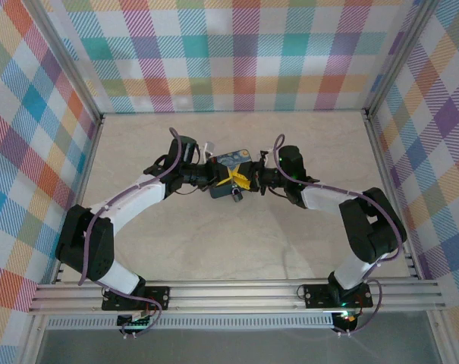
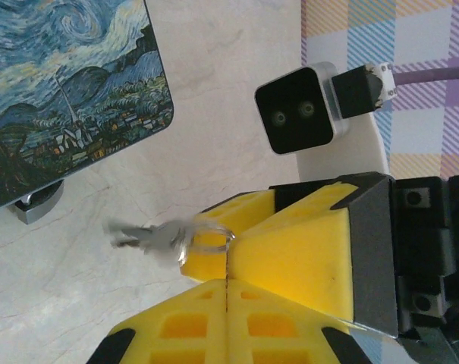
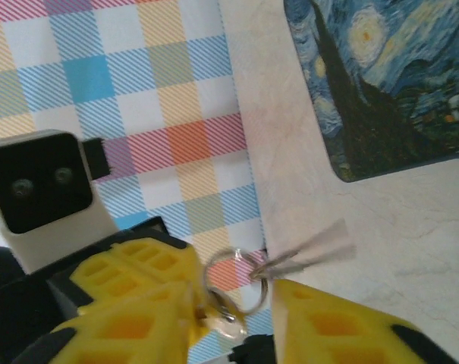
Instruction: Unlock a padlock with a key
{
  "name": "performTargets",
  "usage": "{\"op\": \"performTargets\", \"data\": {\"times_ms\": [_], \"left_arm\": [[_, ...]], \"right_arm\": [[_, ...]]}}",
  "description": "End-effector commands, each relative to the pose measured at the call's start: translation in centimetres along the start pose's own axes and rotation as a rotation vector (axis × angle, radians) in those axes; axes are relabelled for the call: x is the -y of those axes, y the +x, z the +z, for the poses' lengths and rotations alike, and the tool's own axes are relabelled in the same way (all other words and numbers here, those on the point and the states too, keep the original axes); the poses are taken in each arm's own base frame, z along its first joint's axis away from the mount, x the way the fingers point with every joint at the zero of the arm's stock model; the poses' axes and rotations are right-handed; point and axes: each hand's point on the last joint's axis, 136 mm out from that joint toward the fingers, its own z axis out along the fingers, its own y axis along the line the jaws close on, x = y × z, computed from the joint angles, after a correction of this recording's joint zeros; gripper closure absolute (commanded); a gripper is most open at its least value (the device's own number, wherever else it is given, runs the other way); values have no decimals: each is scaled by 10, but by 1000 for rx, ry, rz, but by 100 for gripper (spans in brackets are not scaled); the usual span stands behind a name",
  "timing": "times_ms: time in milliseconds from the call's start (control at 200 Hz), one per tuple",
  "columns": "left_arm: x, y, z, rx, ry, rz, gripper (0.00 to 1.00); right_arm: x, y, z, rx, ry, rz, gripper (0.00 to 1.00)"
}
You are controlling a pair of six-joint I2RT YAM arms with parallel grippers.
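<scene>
Two robot arms meet above the dark-blue tin [image 1: 231,161], which sits mid-tabletop [image 1: 214,243]. The left claw [image 2: 227,292] is clenched, its yellow fingers pressed together with no gap between them. It pinches the thin wire ring [image 2: 211,224] that carries the key [image 2: 142,236]. The key juts out sideways from the fingertips, blurred, above the tin and clear of it.

The right claw [image 1: 249,182] faces the left one tip to tip, above the tin. Seen from the right wrist, its jaws stand parted, with the ring and key in the gap between the yellow fingers. Whether either finger touches the metal cannot be told.

A small grey metal piece [image 2: 36,206] shows at the tin's front edge, partly hidden by it. It belongs to the padlock.
</scene>
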Motion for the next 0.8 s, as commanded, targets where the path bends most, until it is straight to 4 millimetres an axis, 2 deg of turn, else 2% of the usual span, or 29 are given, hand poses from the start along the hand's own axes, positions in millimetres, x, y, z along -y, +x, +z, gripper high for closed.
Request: {"op": "performTargets", "data": {"times_ms": [0, 140, 185, 265, 345, 495, 625, 795], "left_arm": [[7, 8, -6, -86, 5, 110, 100], [-3, 37, -12, -236, -76, 232, 100], [-4, 46, -13, -289, -103, 268, 100], [4, 58, -12, -354, -92, 329, 100], [18, 61, -14, -359, -27, 363, 100], [37, 67, -20, -379, 69, 424, 100], [40, 69, -20, -390, 98, 430, 100], [47, 68, -21, -381, 126, 437, 100]], "right_arm": [[-8, 6, -18, 3, 50, -127, 53], [1, -2, -50, 56, 129, -227, 46], [-2, -1, -55, 51, 131, -290, 46], [-20, 14, -55, -37, 58, -429, 48], [-33, 30, -57, -122, -23, -551, 52], [-42, 54, -64, -215, -115, -731, 51], [-44, 70, -68, -289, -198, -765, 53], [-35, 74, -68, -310, -200, -758, 53]]}}
